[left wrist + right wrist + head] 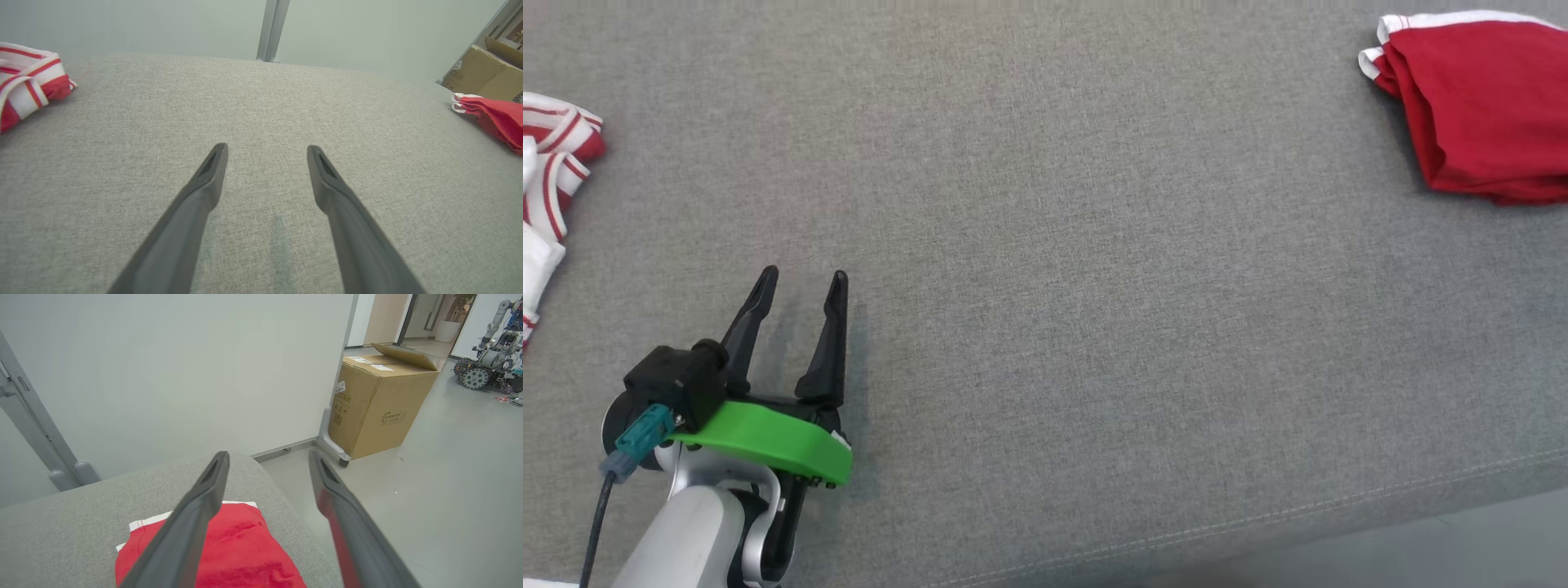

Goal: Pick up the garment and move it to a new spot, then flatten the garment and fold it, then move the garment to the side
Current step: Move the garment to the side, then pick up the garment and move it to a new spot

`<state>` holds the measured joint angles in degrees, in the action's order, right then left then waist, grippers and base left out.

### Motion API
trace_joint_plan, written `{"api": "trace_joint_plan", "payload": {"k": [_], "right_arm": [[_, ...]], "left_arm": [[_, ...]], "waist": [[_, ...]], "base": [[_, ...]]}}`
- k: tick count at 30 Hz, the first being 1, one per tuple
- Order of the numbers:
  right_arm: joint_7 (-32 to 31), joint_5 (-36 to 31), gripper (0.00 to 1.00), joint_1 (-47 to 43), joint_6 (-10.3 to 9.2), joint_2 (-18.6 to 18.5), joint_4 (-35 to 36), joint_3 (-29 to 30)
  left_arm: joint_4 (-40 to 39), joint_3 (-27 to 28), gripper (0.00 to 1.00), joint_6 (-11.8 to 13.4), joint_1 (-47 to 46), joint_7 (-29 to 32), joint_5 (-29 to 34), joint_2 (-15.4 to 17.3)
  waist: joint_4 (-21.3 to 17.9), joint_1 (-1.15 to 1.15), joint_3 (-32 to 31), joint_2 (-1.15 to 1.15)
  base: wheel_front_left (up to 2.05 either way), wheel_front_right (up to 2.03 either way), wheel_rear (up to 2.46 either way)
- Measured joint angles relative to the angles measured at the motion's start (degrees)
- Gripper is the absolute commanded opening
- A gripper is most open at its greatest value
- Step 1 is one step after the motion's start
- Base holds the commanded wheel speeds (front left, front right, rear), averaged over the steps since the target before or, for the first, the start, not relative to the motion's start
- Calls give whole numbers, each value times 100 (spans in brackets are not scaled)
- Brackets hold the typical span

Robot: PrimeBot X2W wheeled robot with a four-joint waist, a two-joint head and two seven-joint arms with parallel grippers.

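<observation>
The garment (551, 171) lies bunched at the far left of the grey couch, showing white-and-red striped trim and a white panel; most of it is cut off by the frame edge. The left wrist view has the garment (28, 77) at its upper left. My left gripper (804, 278) hovers open over bare cushion to the right of it, with nothing between its fingers (266, 148). My right gripper (268, 454) is open above the couch's right end, over a folded red piece, and holds nothing.
A folded red piece with white trim (1486, 106) (237, 547) lies at the couch's far right end. The couch's front edge (1258, 523) runs along the bottom right. A cardboard box (380, 412) and another robot (490, 355) stand on the floor beyond.
</observation>
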<state>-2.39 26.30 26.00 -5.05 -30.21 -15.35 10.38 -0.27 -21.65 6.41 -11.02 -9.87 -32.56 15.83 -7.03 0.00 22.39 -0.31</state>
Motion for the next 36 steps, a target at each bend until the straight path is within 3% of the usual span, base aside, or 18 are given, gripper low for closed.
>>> {"api": "trace_joint_plan", "payload": {"k": [11, 15, 20, 36], "right_arm": [[992, -380, 100, -1552, 94, 924, 393, -669], [1410, -693, 100, -2173, 5, 1027, 369, -673], [1597, -726, 100, -2776, -111, 1512, 256, -711], [1601, -1336, 100, -3254, -100, 1722, 387, -1512]], "left_arm": [[624, 166, 100, 0, 374, -287, 192, 4], [835, 183, 100, 18, 481, -339, 308, -13], [1055, 286, 100, 24, 694, -381, 352, -20], [1252, 400, 100, 24, 814, -407, 519, -30]], "waist": [[335, 0, -768, 0], [526, 0, -1045, 0], [793, 0, -1363, 0], [1498, 0, -2010, 0]], "base": [[0, 0, 0], [0, 0, 0], [0, 0, 0], [0, 0, 0]]}}
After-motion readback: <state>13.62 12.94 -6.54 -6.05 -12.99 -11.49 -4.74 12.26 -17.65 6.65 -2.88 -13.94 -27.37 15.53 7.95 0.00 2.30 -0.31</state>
